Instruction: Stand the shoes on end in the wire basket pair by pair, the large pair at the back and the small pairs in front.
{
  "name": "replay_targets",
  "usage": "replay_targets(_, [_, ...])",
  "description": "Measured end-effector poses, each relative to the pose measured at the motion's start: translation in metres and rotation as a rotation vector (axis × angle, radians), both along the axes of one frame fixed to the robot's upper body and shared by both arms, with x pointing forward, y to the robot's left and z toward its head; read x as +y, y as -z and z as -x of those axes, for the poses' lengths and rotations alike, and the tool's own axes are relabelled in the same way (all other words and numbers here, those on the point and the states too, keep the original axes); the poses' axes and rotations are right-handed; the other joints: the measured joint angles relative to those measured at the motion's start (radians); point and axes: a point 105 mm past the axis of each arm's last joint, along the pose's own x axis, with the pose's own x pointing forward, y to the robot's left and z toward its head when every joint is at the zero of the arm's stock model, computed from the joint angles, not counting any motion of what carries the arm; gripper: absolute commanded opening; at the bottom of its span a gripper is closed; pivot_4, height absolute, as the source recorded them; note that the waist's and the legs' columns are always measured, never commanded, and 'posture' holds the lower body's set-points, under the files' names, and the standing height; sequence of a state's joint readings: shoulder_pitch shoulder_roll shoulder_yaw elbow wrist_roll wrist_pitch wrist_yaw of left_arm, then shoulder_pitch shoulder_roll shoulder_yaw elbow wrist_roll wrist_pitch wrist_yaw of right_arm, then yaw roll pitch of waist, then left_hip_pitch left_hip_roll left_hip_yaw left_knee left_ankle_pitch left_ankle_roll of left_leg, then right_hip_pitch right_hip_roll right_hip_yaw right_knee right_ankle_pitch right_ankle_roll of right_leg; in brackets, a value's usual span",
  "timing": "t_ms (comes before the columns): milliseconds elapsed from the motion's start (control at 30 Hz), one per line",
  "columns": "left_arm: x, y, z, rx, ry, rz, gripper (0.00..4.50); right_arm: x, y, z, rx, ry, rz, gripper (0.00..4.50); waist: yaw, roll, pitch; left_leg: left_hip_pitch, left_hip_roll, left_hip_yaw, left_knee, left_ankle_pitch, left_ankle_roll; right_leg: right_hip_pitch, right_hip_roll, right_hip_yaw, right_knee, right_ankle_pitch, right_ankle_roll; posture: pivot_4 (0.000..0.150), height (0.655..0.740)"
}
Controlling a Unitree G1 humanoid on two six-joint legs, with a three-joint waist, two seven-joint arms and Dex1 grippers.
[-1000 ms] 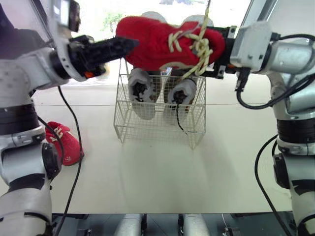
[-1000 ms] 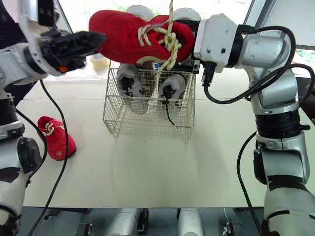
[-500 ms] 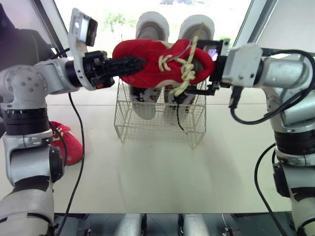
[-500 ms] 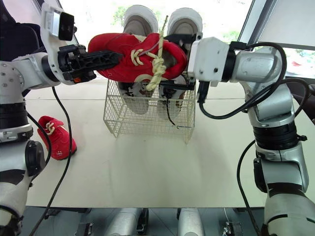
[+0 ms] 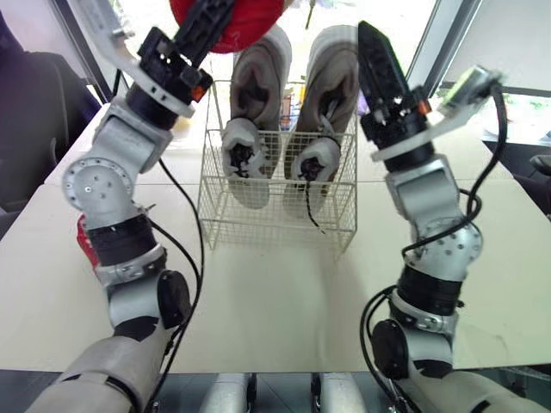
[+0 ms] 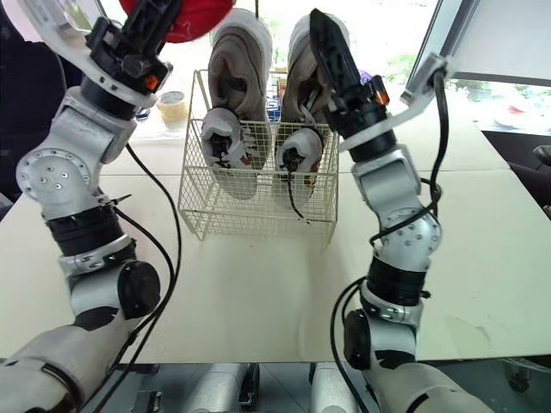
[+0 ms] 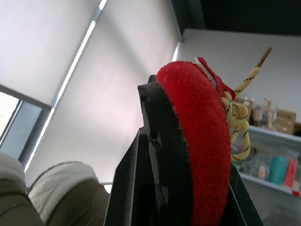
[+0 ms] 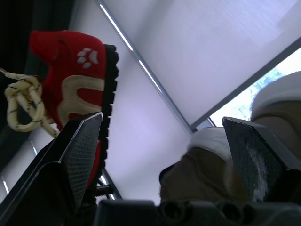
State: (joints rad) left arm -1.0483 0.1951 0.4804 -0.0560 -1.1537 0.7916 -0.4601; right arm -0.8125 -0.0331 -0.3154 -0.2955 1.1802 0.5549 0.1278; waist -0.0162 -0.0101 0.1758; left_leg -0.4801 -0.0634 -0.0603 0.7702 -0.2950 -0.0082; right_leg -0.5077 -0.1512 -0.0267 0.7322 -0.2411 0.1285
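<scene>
Red shoe [image 5: 231,14]: held high above the left back corner of the wire basket [image 5: 215,219], clear of the counter [image 5: 275,301].
Its axis: the right wrist view shows the long axis running up along the left fingers, with the black sole on one side and the knotted yellow lace [image 8: 21,101] on the other. I cannot tell whether toe or heel is uppermost.
Markings: a white paw print [image 8: 87,56] and a cream curved patch on the red side.
Left gripper [image 5: 211,17]: raised, its fingers [image 7: 160,155] pinching the red shoe's rounded end.
Right gripper [image 5: 368,43]: raised beside the basket's right side, pointing up, with its fingers [image 8: 82,150] spread apart and nothing between them.
Large pair [image 5: 256,95]: two grey shoes side by side in the basket, long axes upright, toes up, heels down, and openings facing the camera. A black lace hangs from the right shoe of the small pair in front.
Second red shoe [image 5: 83,239]: on the counter, mostly hidden behind the left arm.
</scene>
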Motion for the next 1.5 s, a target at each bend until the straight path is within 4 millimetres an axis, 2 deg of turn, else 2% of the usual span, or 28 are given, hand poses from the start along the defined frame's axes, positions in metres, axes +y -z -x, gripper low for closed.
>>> replay_targets(67, [-0.002, -0.002, 0.001, 0.008, 0.011, 0.036, 0.20, 0.013, -0.011, 0.008, -0.039, -0.035, 0.001, 4.42, -0.002, 0.000, 0.000, 0.001, 0.000, 0.000, 0.000, 0.000, 0.000, 0.000, 0.001, 0.000, 0.000, 0.000, 0.000, 0.150, 0.6563])
replay_targets(133, [-0.002, -0.002, 0.001, 0.013, 0.016, 0.054, 0.20, 0.022, -0.013, 0.011, -0.055, -0.056, 0.013, 4.42, -0.001, 0.000, 0.000, 0.001, 0.000, -0.001, 0.001, 0.000, 0.001, 0.002, 0.001, -0.001, 0.001, 0.000, 0.000, 0.150, 0.6563])
replay_targets(233, [-0.004, 0.004, 0.003, 0.031, 0.045, 0.060, 0.20, 0.024, -0.013, 0.009, -0.064, -0.045, 0.024, 4.42, -0.001, 0.000, 0.000, 0.001, 0.000, -0.001, 0.001, 0.000, 0.001, 0.003, 0.001, -0.002, 0.001, 0.000, 0.000, 0.150, 0.6563])
replay_targets(367, [-0.012, 0.024, 0.004, 0.101, 0.117, 0.037, 0.20, 0.026, -0.021, 0.008, -0.108, -0.038, 0.030, 4.42, -0.004, 0.000, 0.000, 0.001, 0.000, -0.001, 0.001, 0.000, 0.001, 0.002, 0.002, -0.002, 0.001, -0.001, 0.000, 0.150, 0.6563])
replay_targets(700, [-0.023, 0.037, 0.001, 0.147, 0.140, -0.008, 0.20, 0.032, -0.029, 0.016, -0.156, -0.072, 0.030, 4.42, -0.004, 0.000, 0.000, 0.001, 0.000, -0.001, 0.001, 0.000, 0.001, 0.002, 0.002, -0.002, 0.001, -0.001, 0.000, 0.150, 0.6563])
replay_targets(800, [-0.022, 0.037, 0.003, 0.136, 0.140, -0.022, 0.20, 0.032, -0.029, 0.016, -0.157, -0.072, 0.034, 3.59, -0.004, 0.000, 0.000, 0.002, 0.000, -0.001, 0.001, 0.000, 0.001, 0.002, 0.002, -0.002, 0.001, -0.001, 0.000, 0.150, 0.6563])
replay_targets(900, [-0.023, 0.036, 0.004, 0.123, 0.147, -0.031, 0.20, 0.030, -0.029, 0.016, -0.160, -0.065, 0.038, 2.03, -0.004, 0.000, 0.000, 0.002, 0.000, -0.001, 0.001, 0.000, 0.001, 0.002, 0.002, -0.002, 0.001, -0.001, 0.000, 0.150, 0.6563])
replay_targets(1000, [-0.022, 0.036, 0.006, 0.111, 0.149, -0.039, 0.20, 0.029, -0.029, 0.015, -0.160, -0.054, 0.048, 0.80, -0.004, 0.000, 0.000, 0.002, 0.000, -0.001, 0.001, 0.000, 0.001, 0.002, 0.002, -0.002, 0.001, -0.001, 0.000, 0.150, 0.6563])
replay_targets(1033, [-0.022, 0.036, 0.006, 0.108, 0.148, -0.044, 1.23, 0.029, -0.029, 0.014, -0.160, -0.054, 0.051, 0.46, -0.004, 0.000, 0.000, 0.002, 0.000, -0.001, 0.001, 0.000, 0.001, 0.002, 0.002, -0.002, 0.001, -0.001, 0.000, 0.150, 0.6563])
replay_targets(1067, [-0.022, 0.037, 0.006, 0.111, 0.144, -0.058, 1.61, 0.030, -0.029, 0.015, -0.164, -0.056, 0.054, 0.39, -0.005, 0.000, 0.000, 0.002, 0.000, -0.001, 0.000, 0.000, 0.001, 0.002, 0.002, -0.002, 0.001, -0.001, 0.000, 0.150, 0.6563])
replay_targets(1233, [-0.024, 0.052, 0.000, 0.134, 0.055, -0.170, 4.04, 0.028, -0.035, 0.014, -0.206, -0.042, 0.120, 0.39, -0.004, 0.000, 0.000, 0.001, 0.000, -0.001, 0.000, 0.000, 0.001, 0.002, 0.002, -0.002, 0.001, -0.001, 0.000, 0.150, 0.6563])
replay_targets(1300, [-0.021, 0.058, 0.002, 0.109, -0.026, -0.287, 4.04, 0.022, -0.039, 0.016, -0.260, -0.023, 0.217, 0.39, -0.004, 0.000, 0.000, 0.001, 0.000, -0.001, 0.000, 0.000, 0.001, 0.002, 0.002, -0.002, 0.000, -0.001, 0.000, 0.150, 0.6563])
replay_targets(1400, [-0.012, 0.080, 0.016, 0.069, -0.099, -0.527, 4.04, -0.001, -0.036, 0.021, -0.343, 0.010, 0.490, 0.39, -0.003, 0.000, 0.000, 0.002, 0.000, -0.001, -0.002, -0.001, 0.003, 0.003, 0.001, -0.002, -0.002, -0.002, 0.000, 0.150, 0.6563])
replay_targets(1500, [-0.006, 0.104, 0.024, 0.106, -0.103, -0.695, 4.04, -0.022, -0.036, 0.030, -0.408, 0.012, 0.651, 0.39, -0.002, 0.000, 0.000, 0.003, 0.001, -0.001, -0.003, -0.001, 0.003, 0.006, 0.002, -0.004, -0.005, -0.003, -0.003, 0.150, 0.6563])
